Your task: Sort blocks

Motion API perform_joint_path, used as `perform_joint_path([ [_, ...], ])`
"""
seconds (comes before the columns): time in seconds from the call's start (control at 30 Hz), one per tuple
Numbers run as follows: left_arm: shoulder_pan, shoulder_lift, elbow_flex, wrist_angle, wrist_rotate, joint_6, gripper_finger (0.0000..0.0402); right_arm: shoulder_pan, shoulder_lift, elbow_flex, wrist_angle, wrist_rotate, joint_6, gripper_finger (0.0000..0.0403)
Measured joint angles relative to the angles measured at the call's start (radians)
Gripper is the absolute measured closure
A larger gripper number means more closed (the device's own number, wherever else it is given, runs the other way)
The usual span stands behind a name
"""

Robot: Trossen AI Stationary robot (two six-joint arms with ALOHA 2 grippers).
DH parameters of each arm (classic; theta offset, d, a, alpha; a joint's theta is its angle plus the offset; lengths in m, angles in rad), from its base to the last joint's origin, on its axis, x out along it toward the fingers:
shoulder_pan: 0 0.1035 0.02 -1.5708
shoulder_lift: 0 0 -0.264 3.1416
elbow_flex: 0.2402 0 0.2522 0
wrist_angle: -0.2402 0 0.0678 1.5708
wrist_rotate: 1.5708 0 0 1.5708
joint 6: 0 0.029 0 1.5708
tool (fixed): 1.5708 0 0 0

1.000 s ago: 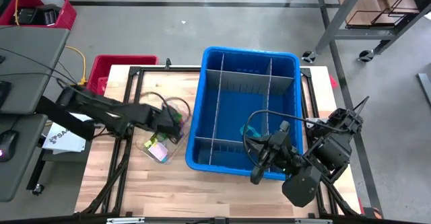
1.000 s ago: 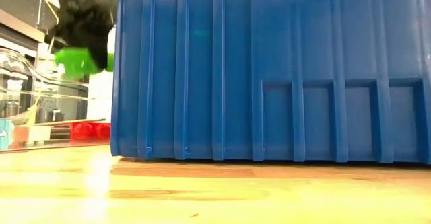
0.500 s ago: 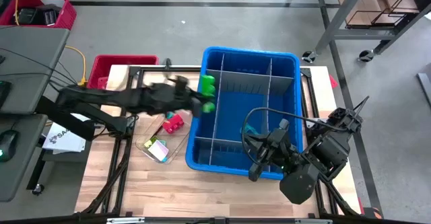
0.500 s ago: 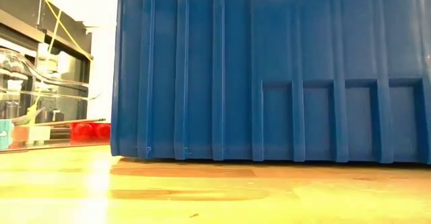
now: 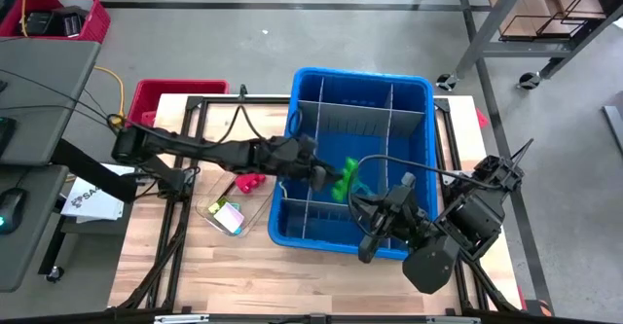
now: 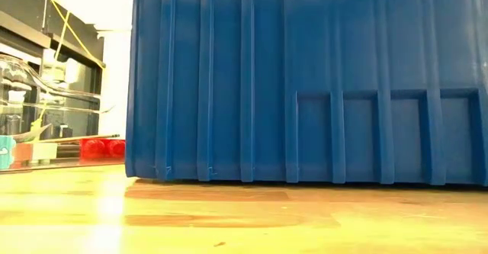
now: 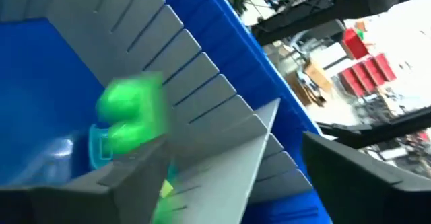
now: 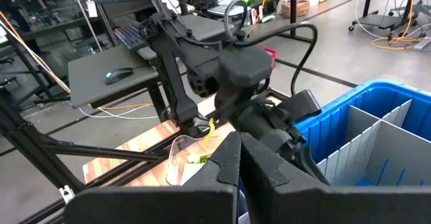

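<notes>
Spreading the fingers of the left gripper (image 5: 326, 175) wide above the middle compartment of the blue bin (image 5: 360, 74), after clutching the green block (image 5: 347, 178) over the clear container (image 5: 234, 207) near the surface's left edge a second ago and swinging it across the bin's left rim. Letting the block go: now falling free just past the fingertips, above a teal block (image 7: 101, 146) already lying there. Counting as one more block being sorted, with a red block (image 5: 250, 180) waiting outside the bin. Appearing two-lobed and blurred, long axis seemingly running between the surface's near and far edges, though hard to tell. Keeping the right gripper (image 8: 239, 140) clenched on nothing at the bin's near right corner.
</notes>
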Motion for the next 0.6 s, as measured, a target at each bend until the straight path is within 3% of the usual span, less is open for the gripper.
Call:
perform_joint_path([
  [0.1, 0.022, -0.026, 0.000, -0.007, 0.050, -0.017, 0.0044, 0.000, 0.000, 0.000, 0.000, 0.000, -0.002, 0.0403],
  [0.23, 0.054, -0.126, 0.001, -0.092, 0.056, 0.021, 0.0036, 0.000, 0.000, 0.000, 0.000, 0.000, -0.002, 0.0403],
  [0.47, 0.063, -0.398, 0.000, -0.734, -0.200, 0.195, 0.0034, 0.000, 0.000, 0.000, -0.006, 0.000, -0.003, 0.0403],
  [0.6, 0.060, -0.478, -0.065, -1.038, -0.198, 0.232, 0.0034, -0.009, 0.000, 0.000, -0.025, 0.000, -0.002, 0.0403],
])
